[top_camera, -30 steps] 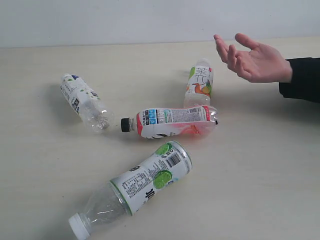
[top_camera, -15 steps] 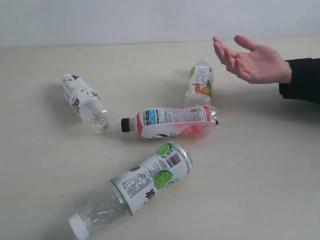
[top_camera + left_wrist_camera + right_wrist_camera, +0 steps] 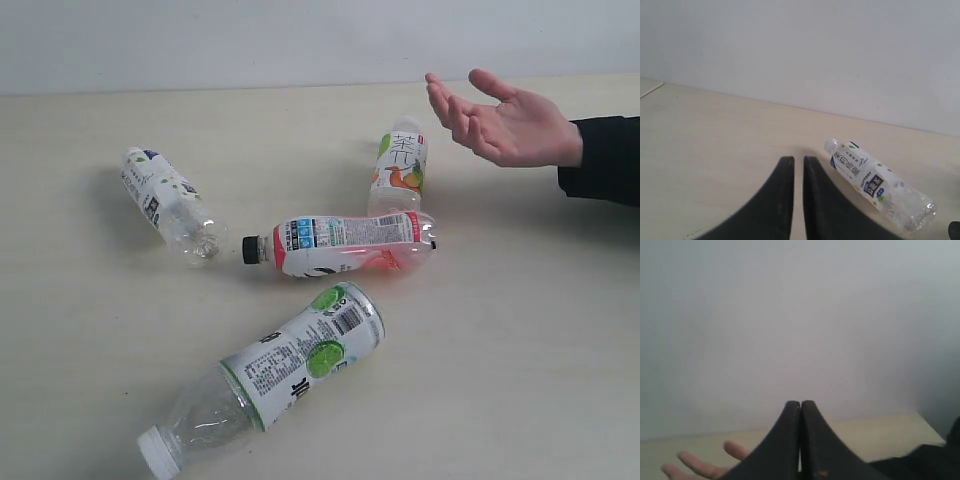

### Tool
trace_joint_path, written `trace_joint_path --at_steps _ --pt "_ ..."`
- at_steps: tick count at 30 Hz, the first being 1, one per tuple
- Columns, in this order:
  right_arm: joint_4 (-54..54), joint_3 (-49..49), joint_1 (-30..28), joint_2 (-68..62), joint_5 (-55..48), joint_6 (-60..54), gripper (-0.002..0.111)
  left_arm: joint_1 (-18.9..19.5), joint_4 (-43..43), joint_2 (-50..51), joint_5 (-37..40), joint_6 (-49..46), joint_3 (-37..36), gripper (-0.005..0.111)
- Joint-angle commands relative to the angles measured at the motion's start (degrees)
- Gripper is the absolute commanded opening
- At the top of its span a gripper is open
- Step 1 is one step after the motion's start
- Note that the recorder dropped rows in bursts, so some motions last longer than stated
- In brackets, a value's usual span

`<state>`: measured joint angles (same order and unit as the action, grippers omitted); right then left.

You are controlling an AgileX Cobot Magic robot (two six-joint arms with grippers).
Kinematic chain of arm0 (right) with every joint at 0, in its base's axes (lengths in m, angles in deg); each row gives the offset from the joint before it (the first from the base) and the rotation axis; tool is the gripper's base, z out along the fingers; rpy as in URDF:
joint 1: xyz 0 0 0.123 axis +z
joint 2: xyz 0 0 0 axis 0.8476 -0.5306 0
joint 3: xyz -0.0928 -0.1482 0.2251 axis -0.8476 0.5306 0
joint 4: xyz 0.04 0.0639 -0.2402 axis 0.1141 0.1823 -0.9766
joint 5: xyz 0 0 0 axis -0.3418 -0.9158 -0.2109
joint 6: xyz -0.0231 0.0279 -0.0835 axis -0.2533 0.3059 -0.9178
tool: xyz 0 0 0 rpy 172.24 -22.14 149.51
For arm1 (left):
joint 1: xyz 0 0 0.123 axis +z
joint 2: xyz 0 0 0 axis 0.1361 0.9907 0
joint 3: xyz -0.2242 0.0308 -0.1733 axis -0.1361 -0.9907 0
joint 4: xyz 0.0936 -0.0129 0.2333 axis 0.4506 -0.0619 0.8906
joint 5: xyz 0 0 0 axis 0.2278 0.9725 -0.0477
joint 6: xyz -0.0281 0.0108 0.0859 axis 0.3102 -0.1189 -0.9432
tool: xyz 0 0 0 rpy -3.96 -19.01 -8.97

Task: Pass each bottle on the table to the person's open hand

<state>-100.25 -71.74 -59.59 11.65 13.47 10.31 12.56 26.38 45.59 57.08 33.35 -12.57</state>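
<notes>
Jaws of the left gripper (image 3: 798, 159) stand almost together, with only a thin slit between them; nothing is in it and nothing touches them. They hang over bare table (image 3: 520, 330), with the dark-print bottle (image 3: 875, 185) lying on its side nearby. Those of the right gripper (image 3: 800, 402) are pressed tight together and empty, with the fingers of the hand (image 3: 505, 122) in view beyond them. The hand hovers open over the table's far right part. All four bottles lie on the table. The dark-print one is toward the left edge. The pink bottle (image 3: 345, 243) lies across the middle, black cap pointing left. The orange bottle (image 3: 399, 165) lies behind it, cap toward the far edge, nearest the hand; whether these two touch is unclear. The lime bottle (image 3: 270, 375) lies toward the near edge, white cap outermost.
</notes>
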Motion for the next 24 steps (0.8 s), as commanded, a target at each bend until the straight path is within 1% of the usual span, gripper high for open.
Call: trace_joint_path --at_steps 1,5,7,12,15,16,19,20,22,24 --pt "-1.0 -7.2 -0.3 -8.7 -9.8 -9.5 0.000 -0.4 -0.1 -0.4 -0.1 0.0 -0.1 0.010" --pt "1.2 -12.5 -0.1 -16.5 -20.5 -27.6 0.000 -0.4 -0.1 -0.4 -0.1 0.0 -0.1 0.010" --pt "2.2 -15.0 1.8 -20.5 -25.9 -35.1 0.000 -0.4 -0.1 -0.4 -0.1 0.0 -0.1 0.010" --pt "7.8 -17.4 10.1 -29.2 -42.8 -56.2 0.000 -0.4 -0.1 -0.4 -0.1 0.0 -0.1 0.010" --pt "11.6 -17.4 16.8 -33.3 -48.4 -65.1 0.000 -0.4 -0.1 -0.4 -0.1 0.0 -0.1 0.010" --pt "12.5 -17.4 19.6 -34.3 -48.4 -65.6 0.002 -0.4 -0.1 -0.4 -0.1 0.0 -0.1 0.010" --pt "15.2 -17.4 27.3 -35.7 -46.2 -65.6 0.012 -0.4 -0.1 -0.4 -0.1 0.0 -0.1 0.010" --pt "16.7 -17.4 30.2 -36.2 -45.4 -65.8 0.019 -0.4 -0.1 -0.4 -0.1 0.0 -0.1 0.010" --pt "19.0 -17.4 33.3 -37.0 -43.9 -67.1 0.030 -0.4 -0.1 -0.4 -0.1 0.0 -0.1 0.010" --pt "21.9 -17.4 36.3 -38.3 -42.4 -69.2 0.046 -0.4 -0.1 -0.4 -0.1 0.0 -0.1 0.010"
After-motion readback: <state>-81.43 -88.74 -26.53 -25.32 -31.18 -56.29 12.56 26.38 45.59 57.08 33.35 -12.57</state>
